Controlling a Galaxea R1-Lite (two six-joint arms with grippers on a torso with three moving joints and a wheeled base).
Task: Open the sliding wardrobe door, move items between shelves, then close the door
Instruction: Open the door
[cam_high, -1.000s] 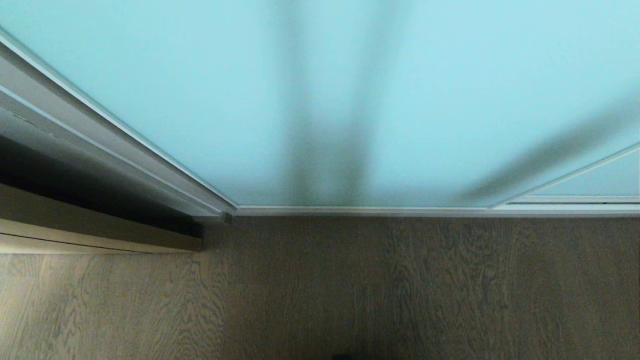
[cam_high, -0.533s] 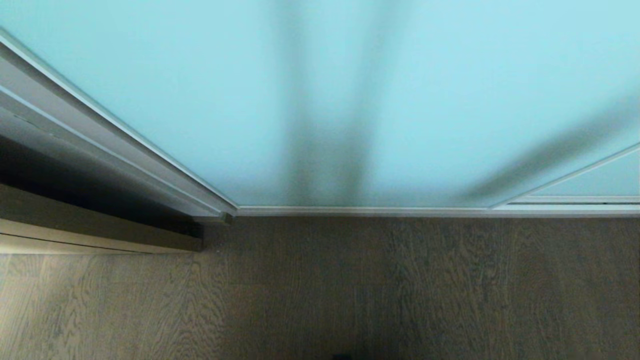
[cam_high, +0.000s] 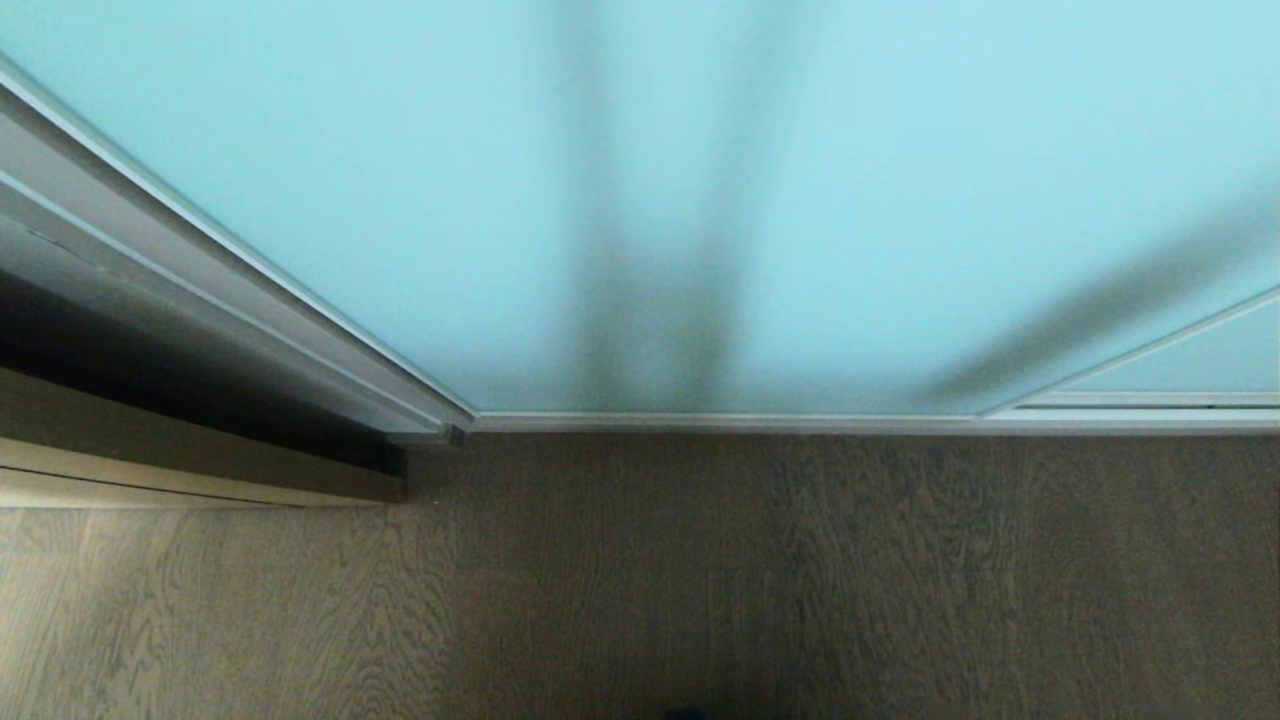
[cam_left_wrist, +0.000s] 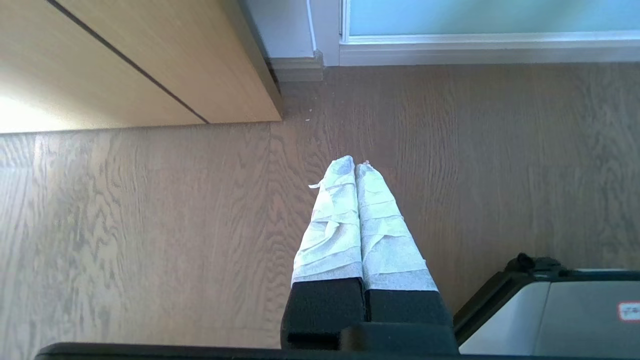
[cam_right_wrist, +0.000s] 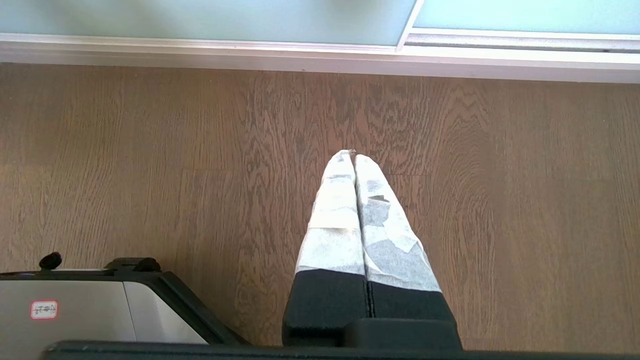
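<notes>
Setting: domestic room, likely a bedroom or dressing area.
Evidence, door: sliding wardrobe door (cam_high: 420, 200) of frosted aqua glass in a thin pale metal frame, closed.
Evidence, floor: wood-grain plank floor (cam_high: 800, 580).
Evidence, furniture: light wood-veneer cabinet (cam_left_wrist: 125, 60) standing beside the wardrobe.

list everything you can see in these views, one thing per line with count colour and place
sliding wardrobe door: one, frosted pale aqua glass in a thin silvery-white frame, fills the upper head view, shut
second glass panel: one, same aqua, at the right edge, partly behind the first
bottom track: one, silvery-white, along the foot of the door
wood floor: one, grey-brown grain, in front of the door
wooden cabinet: one, light oak, left of the door
robot base: grey and black, low in both wrist views
left pincer: one, white-wrapped fingers, shut, pointing down over the floor
right pincer: one, white-wrapped, shut, pointing down over the floor
</notes>
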